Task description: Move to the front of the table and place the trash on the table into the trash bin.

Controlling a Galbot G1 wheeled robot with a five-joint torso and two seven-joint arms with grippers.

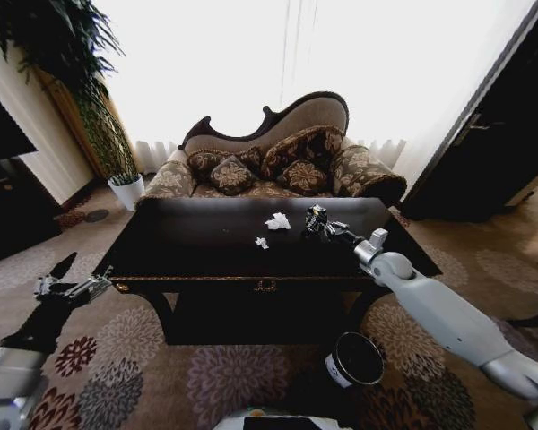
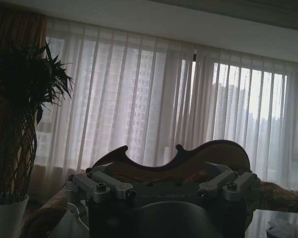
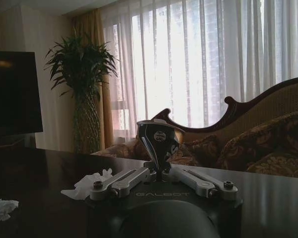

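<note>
The robot is standing at the front of the long dark glossy wooden table [image 1: 197, 260], so both arms can reach across its top. The right gripper [image 1: 321, 224] is reaching over the table toward 1 o'clock and is holding a dark crushed metal can [image 3: 158, 140] between its closed fingers; the right wrist view is showing the can pinched upright just above the surface. Two white crumpled paper scraps are lying on the tabletop at 12 o'clock: the larger [image 1: 278, 220] just left of the held can, the smaller [image 1: 262, 242] nearer the front edge. The small black round trash bin [image 1: 353, 359] is sitting on the patterned carpet at 5 o'clock, below the right arm, probably placed for a short drop. The left gripper [image 1: 72, 288] is hanging idle at 9 o'clock, beside the table; its fingers are parted wide. The can's lower part is hidden behind the gripper body.
</note>
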